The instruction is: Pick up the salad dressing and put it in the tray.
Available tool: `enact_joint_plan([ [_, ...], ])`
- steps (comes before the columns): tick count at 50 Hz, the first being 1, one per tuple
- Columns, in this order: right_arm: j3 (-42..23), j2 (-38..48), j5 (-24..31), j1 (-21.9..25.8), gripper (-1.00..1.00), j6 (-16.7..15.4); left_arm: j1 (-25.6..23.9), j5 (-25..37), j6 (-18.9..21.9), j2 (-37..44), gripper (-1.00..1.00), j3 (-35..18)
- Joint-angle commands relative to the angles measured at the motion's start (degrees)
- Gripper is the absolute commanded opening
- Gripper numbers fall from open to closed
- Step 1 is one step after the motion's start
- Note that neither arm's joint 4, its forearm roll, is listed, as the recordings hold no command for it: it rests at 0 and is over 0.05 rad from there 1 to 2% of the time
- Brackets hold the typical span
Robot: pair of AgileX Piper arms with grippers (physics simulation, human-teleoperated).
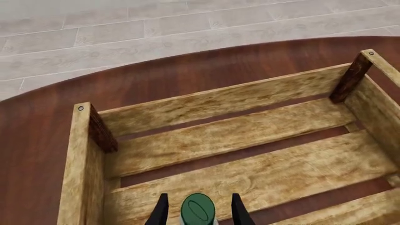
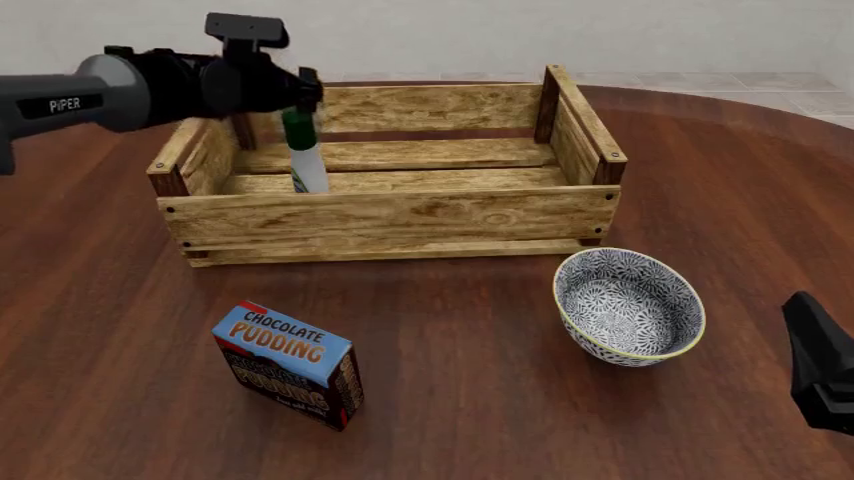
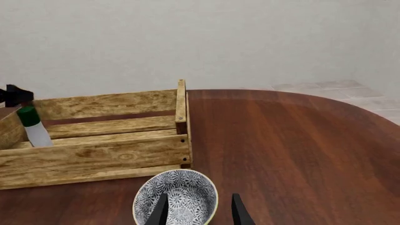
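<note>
i had the left gripper (image 2: 304,100) open around the salad dressing (image 2: 306,155) at its green cap, upright inside the tray (image 2: 387,215). it looked light, rigid, probably slick, so that neck seemed the safest hold. the right gripper (image 3: 198,208) sat released above the bowl (image 3: 177,196).

This looks like a room in a home, maybe a dining room, but it is a computer-made one. A big round table (image 2: 694,150) of dark red-brown wood fills most of the view. Past its far edge is a floor (image 1: 125,28) of pale tiles and a plain light wall (image 3: 218,42). On the table are home things: a wooden crate (image 2: 387,215), a blue and white bowl (image 2: 627,305) and a box of chocolate pudding (image 2: 287,362).
</note>
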Motion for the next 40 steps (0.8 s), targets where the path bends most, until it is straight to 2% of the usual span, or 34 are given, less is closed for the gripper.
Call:
enact_joint_plan([
  [1,0.0,-0.2,0.1,0.1,1.00,-0.3,0.0,0.3,0.8,-4.0,1.00,2.2],
  [25,0.0,0.9,-0.8,0.7,1.00,-1.0,-0.7,-1.6,4.5,-17.3,1.00,11.8],
  [40,0.0,0.1,-0.1,0.7,1.00,-1.4,-0.8,-3.7,4.3,-23.8,1.00,17.9],
])
